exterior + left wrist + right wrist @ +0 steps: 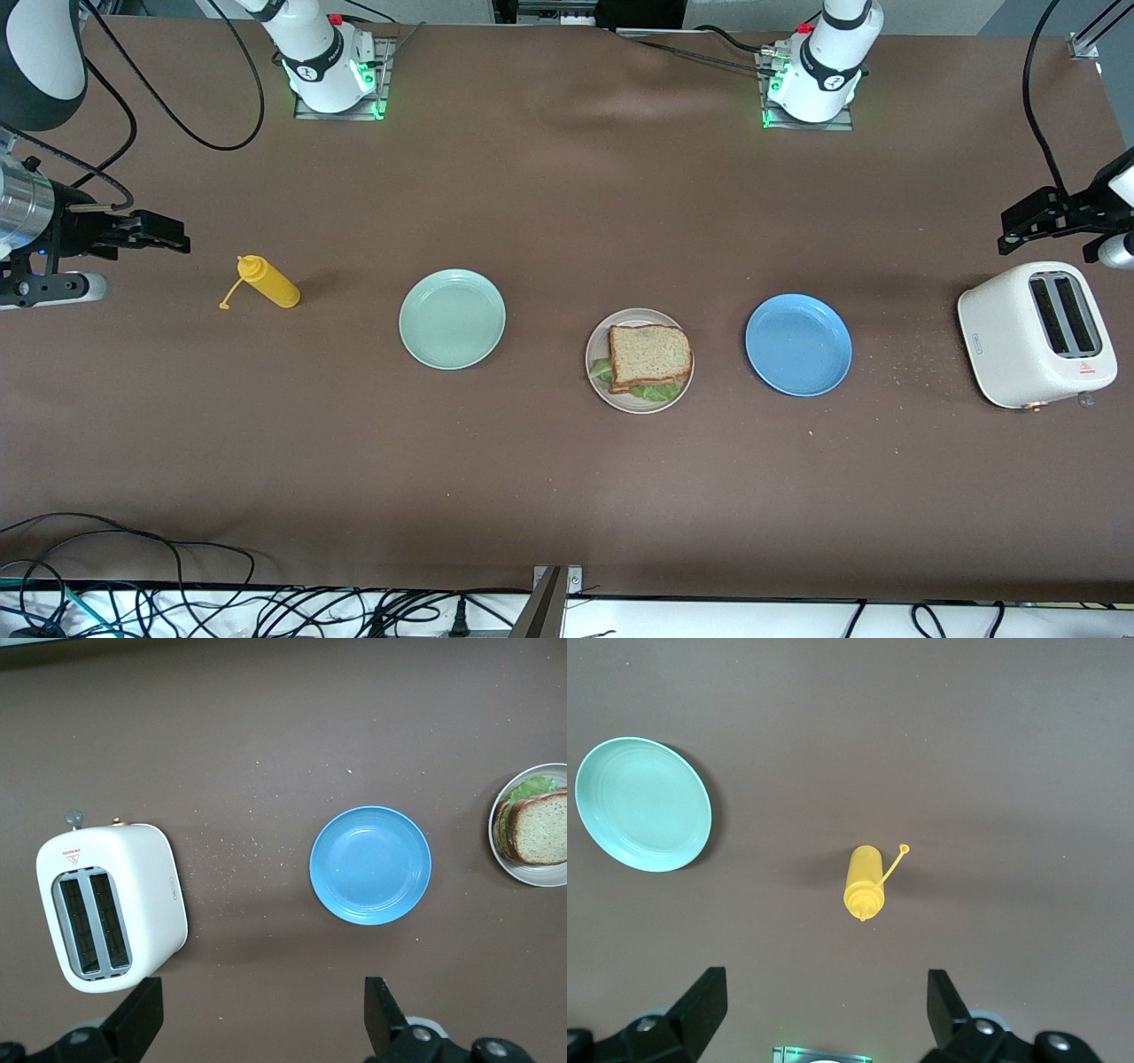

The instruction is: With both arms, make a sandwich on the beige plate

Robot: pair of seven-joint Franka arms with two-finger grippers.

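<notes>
Sandwich (649, 357) on beige plate (601, 383) at centre, blue plate (798, 345) at its three o'clock, mint plate (452, 318) at ten o'clock

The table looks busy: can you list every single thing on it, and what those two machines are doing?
sandwich: one, brown bread with green lettuce, on the beige plate
mint-green plate: one, toward the right arm's end
blue plate: one, beside the beige plate
mustard bottle: one, yellow, standing upright
toaster: one, white, at the left arm's end
crumbs: scattered, pale, by the toaster
left gripper: open, waiting above the toaster's end
right gripper: open, waiting near the bottle
</notes>
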